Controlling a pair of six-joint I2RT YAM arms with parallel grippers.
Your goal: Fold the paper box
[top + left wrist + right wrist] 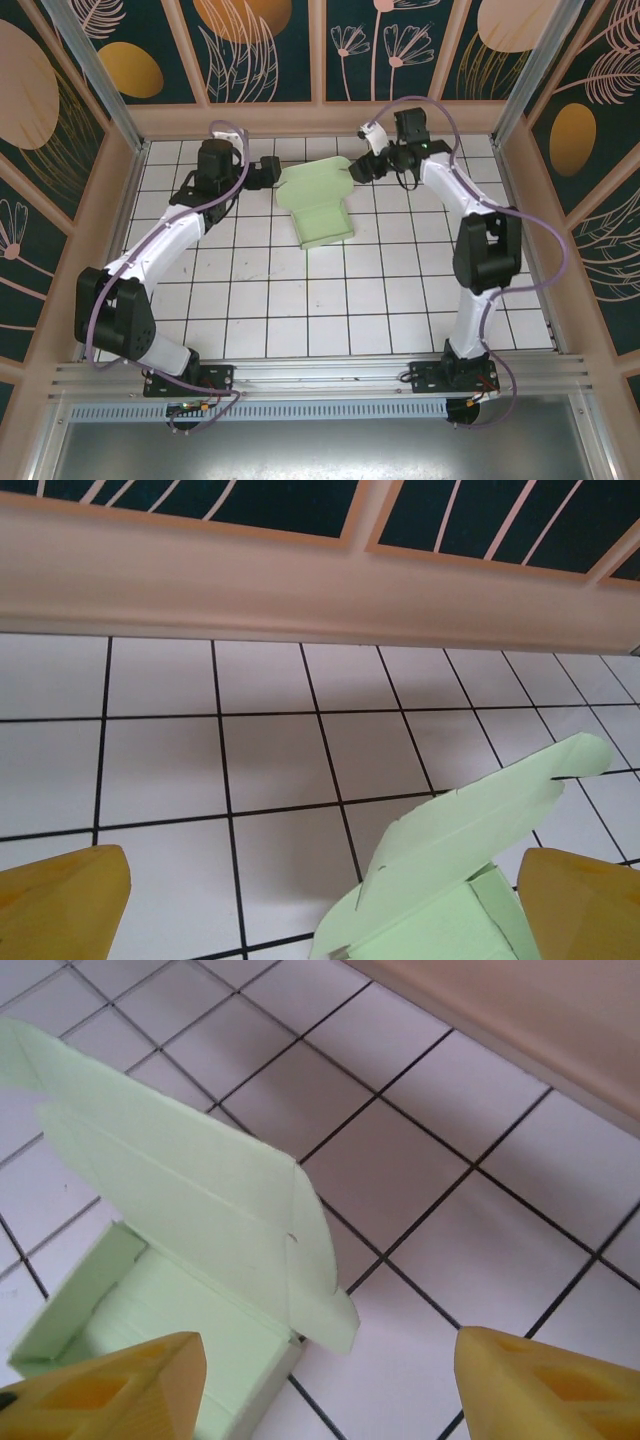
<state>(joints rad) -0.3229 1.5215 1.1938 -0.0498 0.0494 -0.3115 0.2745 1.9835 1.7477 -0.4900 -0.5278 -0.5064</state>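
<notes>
The mint-green paper box [318, 205] sits half-folded on the tiles [380, 300], lid flap raised.

paper box [318, 205] blocks the far middle; near tiles [330, 310] open.

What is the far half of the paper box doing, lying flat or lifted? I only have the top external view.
Observer: Lifted. From the right wrist view, the paper box has its lid panel tilted up over an open tray whose side walls already stand.
Operator: Is the right gripper holding that panel?
Observer: No. The right gripper is open, jaws wide apart, with the box just beyond its tips and nothing pinched.
Operator: And the left one?
Observer: The left gripper is open too. The box corner sits close to one fingertip, not clamped.
</notes>
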